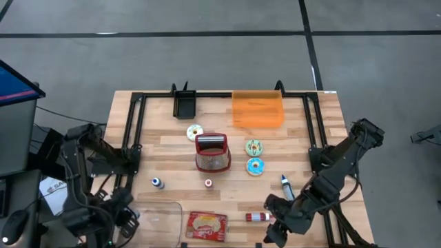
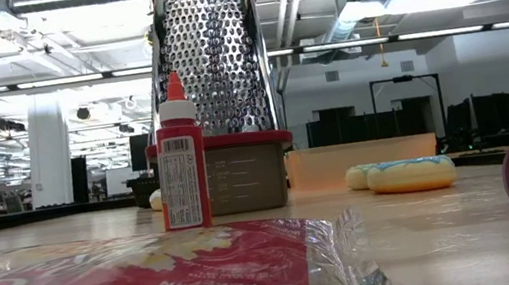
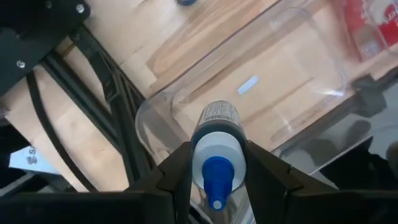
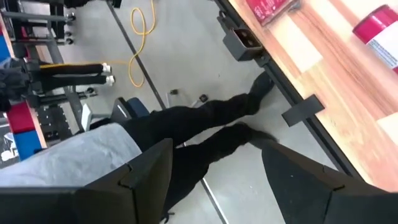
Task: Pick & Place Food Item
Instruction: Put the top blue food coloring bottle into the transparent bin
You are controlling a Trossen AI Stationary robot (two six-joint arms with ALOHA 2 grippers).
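While the right gripper (image 4: 214, 180) gapes, the left gripper (image 3: 214, 171) clamps a blue-capped bottle (image 3: 215, 146) over the clear container (image 3: 261, 93).

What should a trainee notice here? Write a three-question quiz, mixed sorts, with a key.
1. True or false: the right gripper is shut on an iced doughnut.
2. The left gripper holds: A) a small blue-capped bottle; B) a metal grater; C) nothing.
3. What sits directly below that bottle?

Key:
1. False: the right gripper is open and empty, pointing out past the table's edge.
2. A.
3. The clear plastic container at the edge of the wooden table.
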